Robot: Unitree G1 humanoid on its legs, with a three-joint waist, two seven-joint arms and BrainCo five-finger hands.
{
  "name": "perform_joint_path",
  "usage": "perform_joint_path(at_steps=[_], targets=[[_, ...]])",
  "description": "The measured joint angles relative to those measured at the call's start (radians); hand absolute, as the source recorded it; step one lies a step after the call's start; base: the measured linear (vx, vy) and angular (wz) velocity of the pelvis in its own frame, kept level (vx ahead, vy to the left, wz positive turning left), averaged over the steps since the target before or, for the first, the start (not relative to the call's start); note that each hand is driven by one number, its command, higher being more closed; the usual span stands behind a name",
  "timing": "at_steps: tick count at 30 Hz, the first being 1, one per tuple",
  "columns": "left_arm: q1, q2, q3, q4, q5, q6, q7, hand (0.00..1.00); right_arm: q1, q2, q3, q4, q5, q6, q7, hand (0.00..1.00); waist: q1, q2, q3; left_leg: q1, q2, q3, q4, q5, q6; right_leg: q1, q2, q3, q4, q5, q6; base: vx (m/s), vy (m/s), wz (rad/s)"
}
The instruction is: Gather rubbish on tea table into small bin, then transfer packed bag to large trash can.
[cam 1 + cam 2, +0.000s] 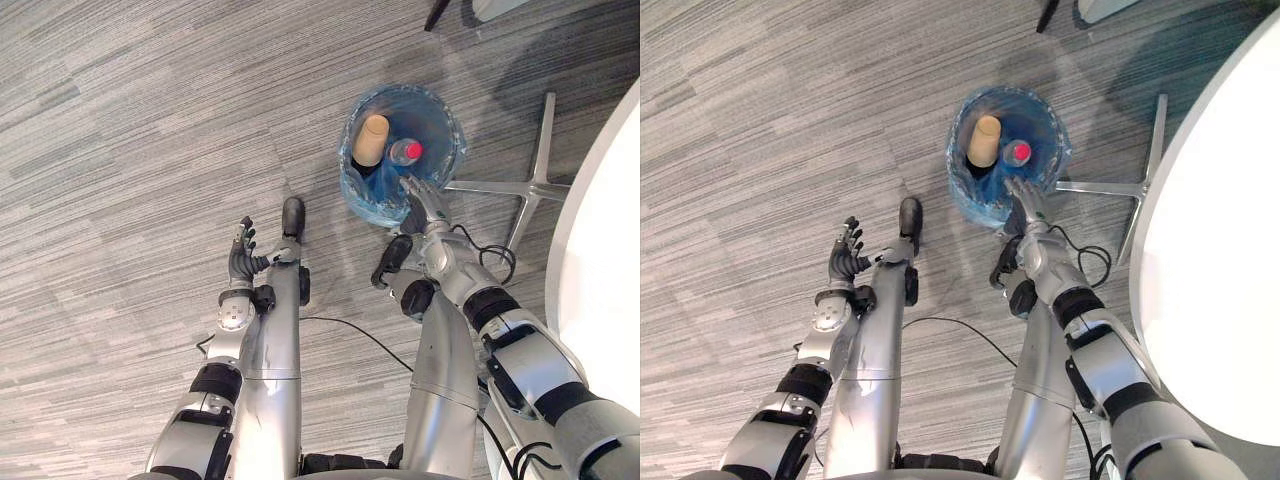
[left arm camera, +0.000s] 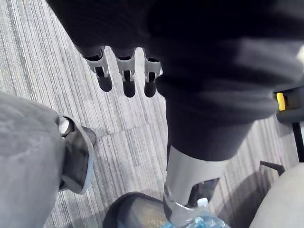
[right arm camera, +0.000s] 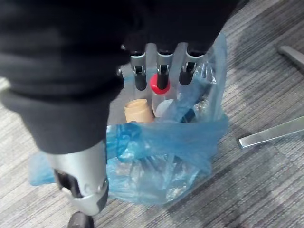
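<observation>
The small bin (image 1: 372, 205), lined with a blue plastic bag (image 3: 166, 147), stands on the grey carpet. Inside lie a tan paper cup (image 1: 370, 140) and a clear bottle with a red cap (image 1: 407, 152); both also show in the right wrist view, the cup (image 3: 137, 110) beside the bottle (image 3: 159, 85). My right hand (image 1: 425, 205) reaches over the bin's near rim, its fingers (image 3: 160, 66) straight above the opening and its thumb (image 3: 80, 190) outside the bag, holding nothing. Off to the left, my left hand (image 1: 243, 252) hovers over bare floor with relaxed fingers (image 2: 124, 78), empty.
A white round table (image 1: 600, 270) fills the right edge. The table's silver star base (image 1: 535, 180) lies on the floor just right of the bin. Dark furniture legs (image 1: 438, 12) show at the top. Open carpet spreads to the left.
</observation>
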Motion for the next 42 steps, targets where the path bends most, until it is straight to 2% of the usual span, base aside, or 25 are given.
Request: perform_joint_path(at_steps=[1,3,6,15,22,29,32,37,40,42], targets=[[-0.002,-0.001,0.000,-0.002,-0.001,-0.002,0.000,0.00,-0.008,-0.003,0.000,0.008,0.000,0.003,0.000,1.00,0.000,0.002,-0.001,-0.009,0.000,0.000,0.001,0.000,0.000,-0.011,-0.005,0.000,0.006,-0.003,-0.001,-0.04,-0.003,0.08],[-0.004,-0.003,-0.002,-0.004,-0.001,-0.001,0.000,0.00,-0.022,-0.006,0.001,0.032,0.000,0.005,0.000,1.00,0.002,0.014,-0.007,-0.030,0.000,0.000,0.010,0.000,0.000,-0.027,-0.009,-0.003,0.016,-0.006,0.000,-0.04,0.001,0.09],[-0.015,-0.002,-0.002,-0.003,-0.001,0.000,0.001,0.00,-0.038,-0.006,0.002,0.038,0.004,0.019,0.002,1.00,0.006,0.014,-0.008,-0.047,-0.003,0.002,0.016,0.001,0.000,-0.047,-0.009,-0.001,0.026,-0.008,0.002,-0.02,0.004,0.03],[-0.020,-0.013,-0.002,-0.003,-0.008,0.001,0.000,0.00,-0.065,-0.014,0.042,0.042,0.059,0.018,0.007,1.00,0.020,0.015,-0.008,-0.053,-0.003,-0.002,0.031,-0.001,0.000,-0.049,-0.010,-0.001,0.041,-0.016,0.005,-0.03,0.011,0.01],[-0.020,-0.016,0.003,-0.009,-0.010,0.007,0.001,0.00,-0.064,-0.011,0.039,0.019,0.100,0.000,0.006,1.00,0.022,0.015,-0.008,-0.053,-0.002,-0.003,0.035,0.000,0.000,-0.049,-0.008,-0.002,0.044,-0.014,0.003,-0.04,0.018,0.00],[-0.017,-0.022,0.021,-0.018,-0.010,0.023,0.016,0.00,-0.003,0.008,-0.003,-0.149,0.179,-0.011,0.001,1.00,0.017,0.015,-0.008,-0.045,0.003,-0.007,0.068,0.001,-0.003,-0.031,-0.005,-0.002,0.058,-0.013,0.000,-0.04,0.023,-0.03],[-0.008,-0.023,0.027,-0.016,-0.009,0.046,0.016,0.00,0.053,0.038,-0.026,-0.265,0.217,-0.019,0.001,1.00,-0.002,0.015,-0.008,-0.007,0.003,-0.007,0.072,-0.004,0.003,0.012,-0.005,-0.003,0.054,-0.013,0.001,-0.05,0.026,-0.04],[0.035,-0.041,0.031,-0.021,-0.007,0.064,0.013,0.00,0.217,0.107,-0.081,-0.454,0.284,-0.022,0.000,1.00,-0.006,0.014,-0.009,0.119,0.020,0.007,0.024,-0.012,-0.001,0.133,0.011,0.003,0.002,-0.006,0.010,-0.04,0.011,-0.07],[0.107,-0.042,0.002,-0.033,0.002,0.080,0.007,0.00,0.355,0.149,-0.089,-0.583,0.330,-0.029,0.004,1.00,-0.014,0.013,-0.009,0.249,0.052,0.059,-0.033,-0.010,-0.001,0.258,0.026,0.004,-0.059,0.002,0.020,0.01,-0.025,-0.07],[0.152,-0.041,-0.005,-0.059,0.006,0.084,-0.007,0.00,0.423,0.167,-0.089,-0.647,0.359,-0.045,0.007,1.00,-0.027,0.008,-0.012,0.320,0.053,0.070,-0.064,-0.007,0.003,0.327,0.028,0.003,-0.094,0.008,0.018,0.12,-0.032,-0.12]])
